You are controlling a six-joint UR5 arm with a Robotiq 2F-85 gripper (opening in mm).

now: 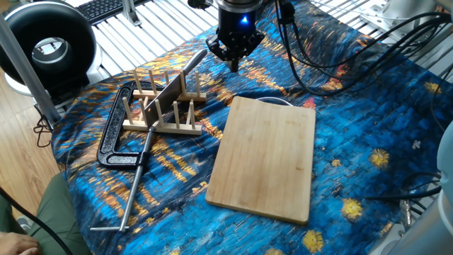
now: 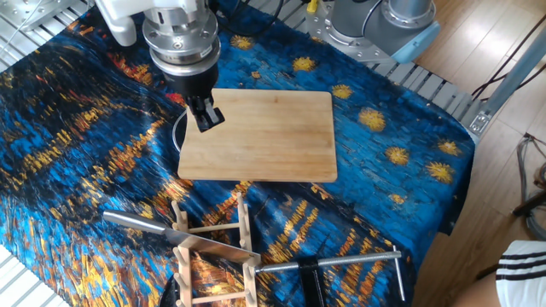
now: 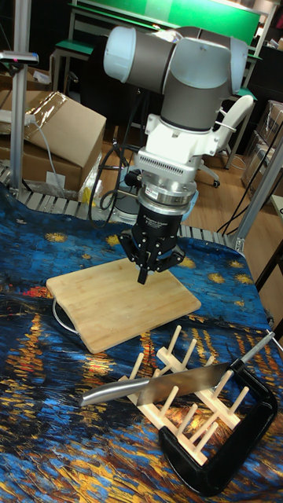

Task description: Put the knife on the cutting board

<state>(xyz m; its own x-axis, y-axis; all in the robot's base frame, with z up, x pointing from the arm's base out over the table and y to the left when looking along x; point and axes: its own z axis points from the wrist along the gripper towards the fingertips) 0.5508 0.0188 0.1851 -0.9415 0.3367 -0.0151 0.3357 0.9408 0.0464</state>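
Observation:
The knife (image 1: 166,95) (image 2: 213,246) (image 3: 189,380), a steel cleaver, rests on edge among the pegs of a wooden rack, its slim handle sticking out past the rack. The cutting board (image 1: 265,159) (image 2: 264,136) (image 3: 118,302) lies flat on the blue patterned cloth beside the rack, with nothing on it. My gripper (image 1: 233,62) (image 2: 205,118) (image 3: 144,273) hangs pointing down over the board's end edge, away from the knife. Its fingers are shut together and hold nothing.
The wooden peg rack (image 1: 161,119) (image 2: 213,277) (image 3: 185,405) stands next to a black C-clamp (image 1: 113,134) (image 3: 236,448) with a long screw rod (image 1: 134,184) (image 2: 333,263). A silvery ring (image 2: 177,136) (image 3: 61,314) lies partly under the board's end. Cables run along the table's far side.

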